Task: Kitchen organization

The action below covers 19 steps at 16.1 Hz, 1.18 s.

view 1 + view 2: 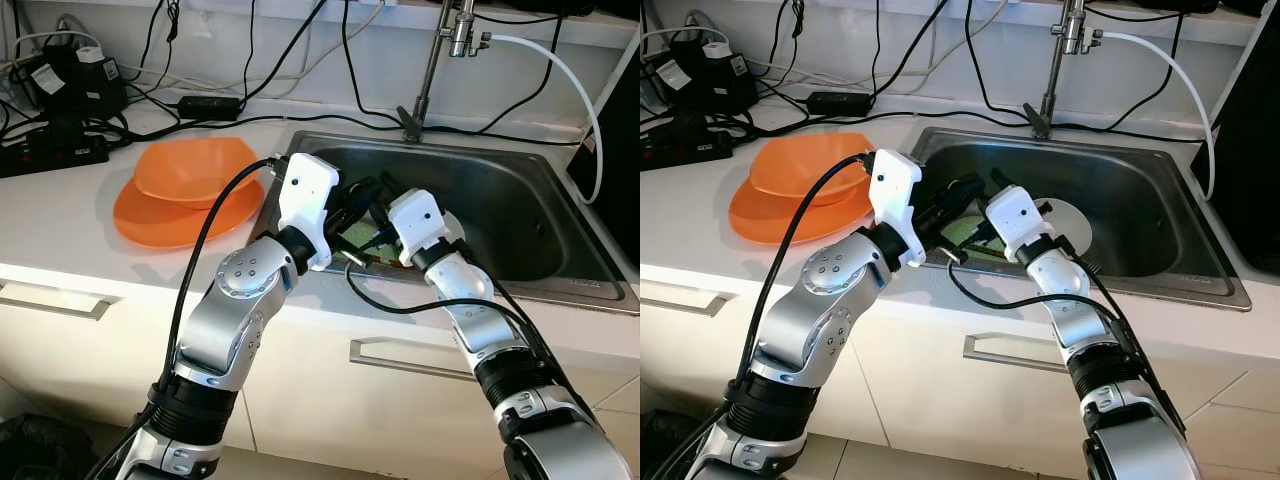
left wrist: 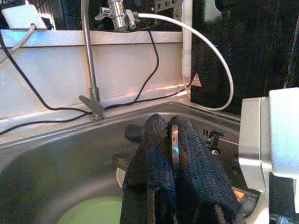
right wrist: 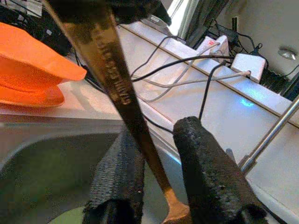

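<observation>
Both arms reach over the steel sink [image 1: 560, 285]. My left gripper [image 2: 168, 127] is shut on a thin metal utensil [image 2: 174, 142], whose edge shows between its two black fingers. In the right wrist view the utensil's long stamped handle [image 3: 117, 84] slants down between the fingers of my right gripper [image 3: 156, 135], which stands open around it with a gap on one side. From the head, the two grippers meet at the sink's front left [image 1: 358, 215]. Below them in the basin lies a green plate [image 1: 962, 232], with a white plate [image 1: 1072, 225] beside it.
An orange bowl [image 1: 195, 168] rests on an orange plate [image 1: 150, 222] on the white counter left of the sink. Black cables, adapters and a power strip [image 1: 50, 152] crowd the back left. A faucet [image 1: 430, 70] with a white hose rises behind the basin.
</observation>
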### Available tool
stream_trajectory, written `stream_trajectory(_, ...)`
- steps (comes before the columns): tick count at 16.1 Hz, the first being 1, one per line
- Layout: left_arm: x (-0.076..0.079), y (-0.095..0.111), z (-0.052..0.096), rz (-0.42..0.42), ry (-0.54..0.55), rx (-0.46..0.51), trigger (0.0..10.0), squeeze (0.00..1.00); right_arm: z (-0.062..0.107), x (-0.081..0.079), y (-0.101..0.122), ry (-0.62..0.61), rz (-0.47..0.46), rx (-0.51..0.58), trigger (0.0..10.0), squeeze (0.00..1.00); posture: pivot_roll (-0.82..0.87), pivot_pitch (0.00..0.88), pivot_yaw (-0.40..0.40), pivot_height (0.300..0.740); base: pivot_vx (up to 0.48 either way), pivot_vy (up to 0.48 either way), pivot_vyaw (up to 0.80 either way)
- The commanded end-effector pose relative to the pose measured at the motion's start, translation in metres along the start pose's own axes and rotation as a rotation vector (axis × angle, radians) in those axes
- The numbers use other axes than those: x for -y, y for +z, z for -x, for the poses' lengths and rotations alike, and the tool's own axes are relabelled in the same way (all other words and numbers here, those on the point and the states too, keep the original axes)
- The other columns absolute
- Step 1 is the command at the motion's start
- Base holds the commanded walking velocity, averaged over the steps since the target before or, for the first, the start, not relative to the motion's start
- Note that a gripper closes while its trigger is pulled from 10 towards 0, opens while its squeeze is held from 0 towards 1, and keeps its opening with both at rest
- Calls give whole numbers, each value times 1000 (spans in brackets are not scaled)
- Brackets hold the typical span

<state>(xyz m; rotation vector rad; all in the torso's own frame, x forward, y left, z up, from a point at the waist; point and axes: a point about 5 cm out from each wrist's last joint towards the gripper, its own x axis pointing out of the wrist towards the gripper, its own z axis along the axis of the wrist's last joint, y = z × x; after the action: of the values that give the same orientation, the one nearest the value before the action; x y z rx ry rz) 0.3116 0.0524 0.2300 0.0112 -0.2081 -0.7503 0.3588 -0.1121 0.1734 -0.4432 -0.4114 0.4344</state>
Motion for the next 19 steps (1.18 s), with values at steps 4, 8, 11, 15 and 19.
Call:
stream_trajectory(4,-11,-2,1,-20,69,-13,10000,0,-5,9,8,-20,10,35,0,0,121,0,6,740,0,0,0)
stream_trajectory(8,-14,-1,1,-33,85,-11,10000,0,-4,9,5,-20,12,22,0,0,120,0,7,740,0,0,0)
stream_trajectory(11,-14,-1,1,-25,92,-7,10000,675,-4,9,5,-21,12,22,0,0,120,0,7,740,0,0,0)
stream_trajectory(15,-15,-1,2,-12,89,-9,10000,1000,-5,8,5,-22,12,17,0,0,123,0,7,740,0,0,0)
stream_trajectory(19,-13,1,4,-7,63,-8,10000,1000,-5,10,3,-27,13,2,0,0,128,0,3,740,0,0,0)
